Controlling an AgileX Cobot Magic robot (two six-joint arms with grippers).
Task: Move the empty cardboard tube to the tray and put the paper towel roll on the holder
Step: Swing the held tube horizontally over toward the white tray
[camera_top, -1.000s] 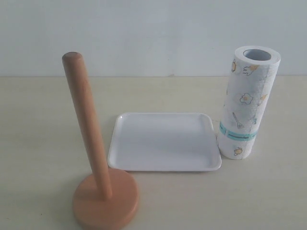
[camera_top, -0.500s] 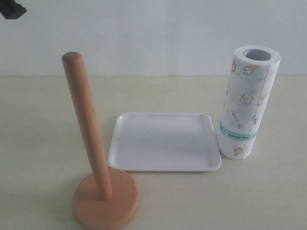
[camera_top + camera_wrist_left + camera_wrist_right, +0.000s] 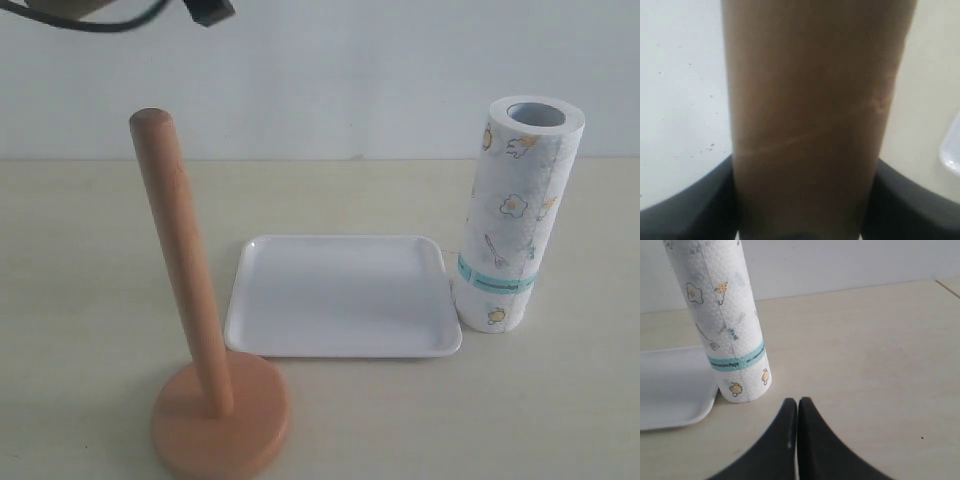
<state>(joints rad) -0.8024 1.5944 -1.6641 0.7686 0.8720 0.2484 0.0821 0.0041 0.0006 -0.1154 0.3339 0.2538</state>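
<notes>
left hand grips the empty cardboard tube, its dark fingers pressed to either side of the brown wall. the tube fills most of the left wrist view, with pale bench and a white corner of the tray showing past it. right hand is closed on nothing, its two black fingertips touching, well above the bench and away from the foot of the paper towel roll. in the exterior view the tray lies flat at mid-bench. the paper towel roll stands upright at 3 o'clock of the tray, just beside its rim, with the teal band near the bottom and the hollow core facing up. the holder stands at 8 o'clock of the tray, its disc base just beside the tray's near corner, its dowel bare and leaning a little. at 11 o'clock of that view, at the frame's edge, a dark part and a cable show.
</notes>
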